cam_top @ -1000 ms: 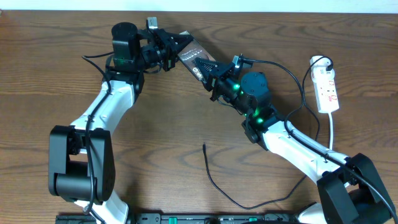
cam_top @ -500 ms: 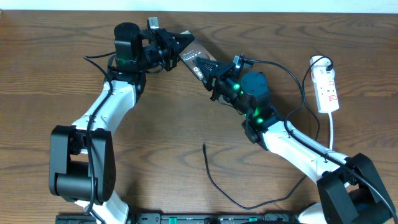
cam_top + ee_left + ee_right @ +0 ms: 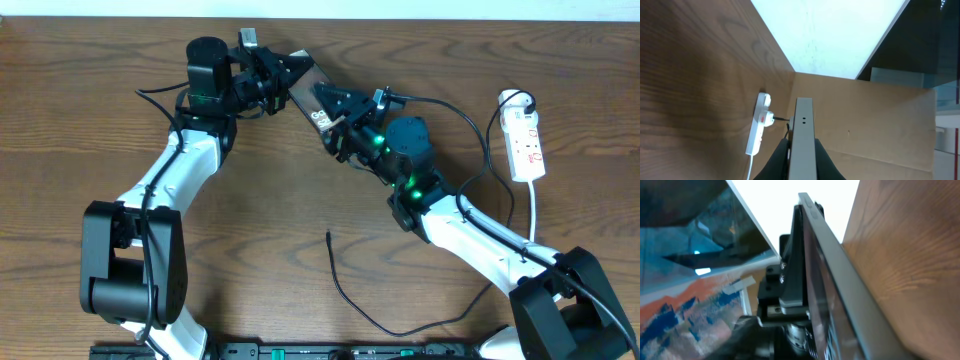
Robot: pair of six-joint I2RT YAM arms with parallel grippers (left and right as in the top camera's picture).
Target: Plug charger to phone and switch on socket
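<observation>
My left jaws are clamped tight on the phone [image 3: 303,88], which I hold up off the worktop [image 3: 80,90] at its far side, one short end in my grip and the other slanting out toward my right arm [image 3: 470,225]. From my left wrist the phone [image 3: 803,140] shows edge-on as a thin grey strip rising between my two dark fingers [image 3: 776,162], one pressed against each flat side, with two small holes in its frame. The white lettering sits near the end closest to my right jaws, which are right at that end of the phone; from above I cannot tell whether they are apart or pressing on it, and my right wrist camera shows only the phone [image 3: 840,280] running diagonally close past the lens, its glossy face turned toward me, with my left wrist hardware at the far end. The charger [image 3: 330,255] lies loose on the worktop well apart from the phone, its small plug tip pointing toward the far side and its thin cable curving away toward the near edge. The socket [image 3: 527,140] lies flat near the right edge of the worktop, lengthwise front to back, with a white plug at its far end; my left wrist sees it [image 3: 757,130] too, beyond the phone.
</observation>
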